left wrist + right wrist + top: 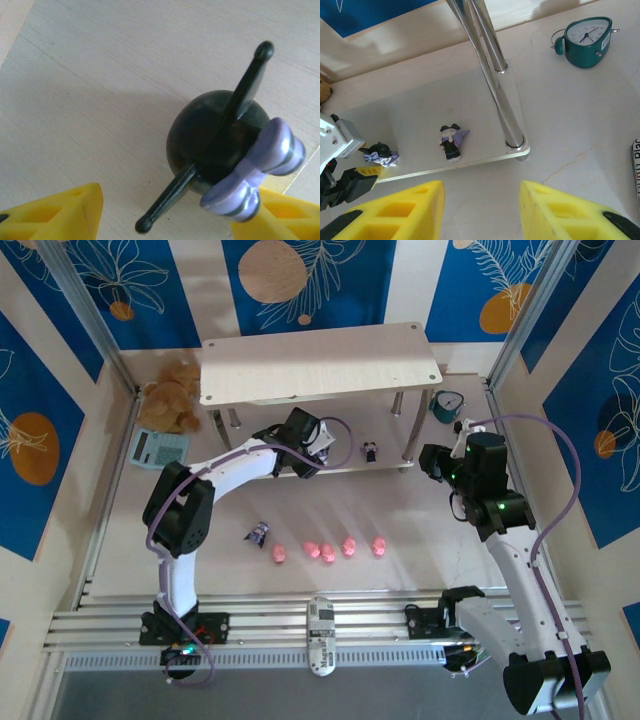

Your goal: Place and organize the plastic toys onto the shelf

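— You had blue wall panels (350, 290) with white leaves and orange discs across the top and both sides of the frame.
— Below, you had a pale veined tabletop (400, 510), evenly lit, with a metal rail (260, 625) along the bottom edge.

Pink pigs (328, 553) in row on table (420, 530); two dark figurines (451, 142) on shelf's (320, 365) lower board.

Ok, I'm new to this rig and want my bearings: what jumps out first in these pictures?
A row of pink pigs runs across mid-table, a dark figurine lying just left of it. At the shelf's lower board the left gripper hangs open, fingers either side of a bow-wearing figurine, with another figurine standing further right on that board.
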Robot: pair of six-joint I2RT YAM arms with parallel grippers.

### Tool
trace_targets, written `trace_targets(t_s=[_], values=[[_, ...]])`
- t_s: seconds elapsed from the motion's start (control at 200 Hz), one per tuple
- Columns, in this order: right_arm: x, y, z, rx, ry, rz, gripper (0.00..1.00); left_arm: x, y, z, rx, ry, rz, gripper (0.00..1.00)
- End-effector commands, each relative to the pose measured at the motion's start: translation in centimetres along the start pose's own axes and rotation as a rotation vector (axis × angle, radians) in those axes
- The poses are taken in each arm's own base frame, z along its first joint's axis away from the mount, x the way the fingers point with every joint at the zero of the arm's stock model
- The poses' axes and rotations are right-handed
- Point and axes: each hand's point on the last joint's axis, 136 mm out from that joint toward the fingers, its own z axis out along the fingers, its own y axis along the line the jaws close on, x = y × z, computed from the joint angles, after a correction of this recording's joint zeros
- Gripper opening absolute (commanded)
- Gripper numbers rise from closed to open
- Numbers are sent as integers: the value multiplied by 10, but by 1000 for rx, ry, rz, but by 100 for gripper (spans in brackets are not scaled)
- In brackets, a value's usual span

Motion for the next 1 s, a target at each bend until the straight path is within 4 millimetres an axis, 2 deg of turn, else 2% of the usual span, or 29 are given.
trace_targets(t_s=[0.0, 0.18, 0.465, 0.69, 0.835, 0.995], values=[[4, -1, 1, -1, 11, 0, 44, 24, 17, 13, -45, 84, 11, 66], [4, -1, 2, -2, 12, 1, 44, 25, 16, 8, -39, 81, 2, 66], [4, 1, 2, -9, 10, 3, 44, 25, 16, -11, -35, 59, 0, 67], [4, 1, 2, -13, 11, 3, 44, 18, 22, -28, -63, 10, -14, 67], [4, 2, 0, -12, 11, -1, 44, 17, 22, -44, -56, -7, -35, 67], [6, 1, -1, -9, 16, -5, 44, 25, 9, -79, -30, -41, -96, 65]])
